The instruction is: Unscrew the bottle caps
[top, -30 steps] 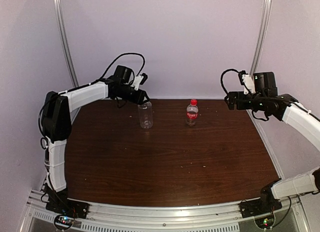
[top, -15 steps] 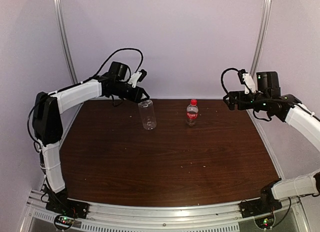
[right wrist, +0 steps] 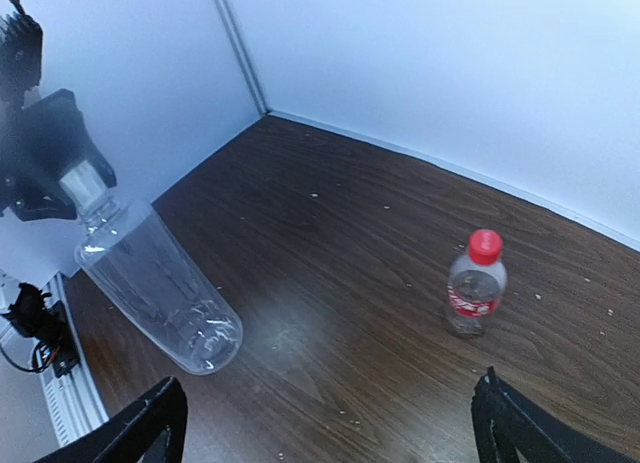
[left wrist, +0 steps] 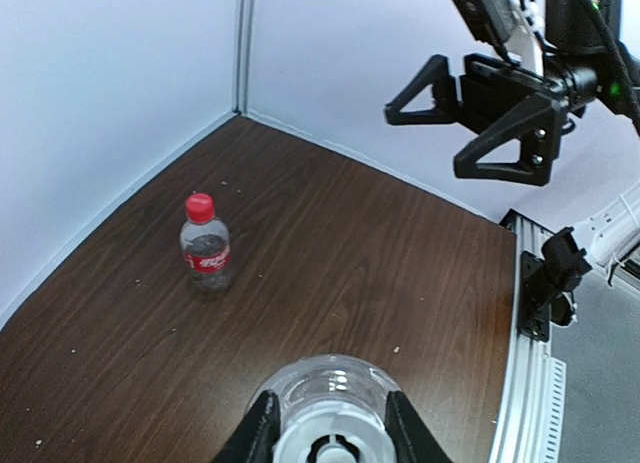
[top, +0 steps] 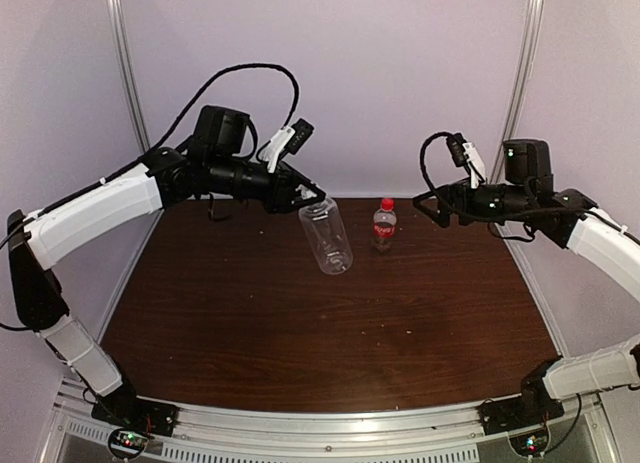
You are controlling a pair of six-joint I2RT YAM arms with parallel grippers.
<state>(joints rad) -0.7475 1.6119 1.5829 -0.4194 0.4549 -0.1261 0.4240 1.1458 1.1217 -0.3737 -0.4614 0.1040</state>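
My left gripper (top: pixel 308 197) is shut on the white-capped top of the plain clear bottle (top: pixel 327 239), which hangs tilted in the air above the table with its base pointing down and right. From the left wrist the bottle (left wrist: pixel 330 393) fills the gap between my fingers, and the white cap (left wrist: pixel 333 445) shows at the bottom edge. The shorter bottle with a red label (top: pixel 384 228) and red cap (top: pixel 387 204) stands upright near the back of the table. My right gripper (top: pixel 425 205) hovers open just right of it, holding nothing; in its own view the red-labelled bottle (right wrist: pixel 476 283) stands ahead and the plain bottle (right wrist: pixel 155 283) is at the left.
The dark wooden table (top: pixel 300 333) is closed in by pale walls at the back and both sides. A metal rail (top: pixel 330 423) with the arm bases runs along the near edge. Small pale specks dot the tabletop.
The left arm has lifted the plain bottle off the table and carried it right and forward, tilting it. The right gripper has shifted left toward the red-capped bottle.
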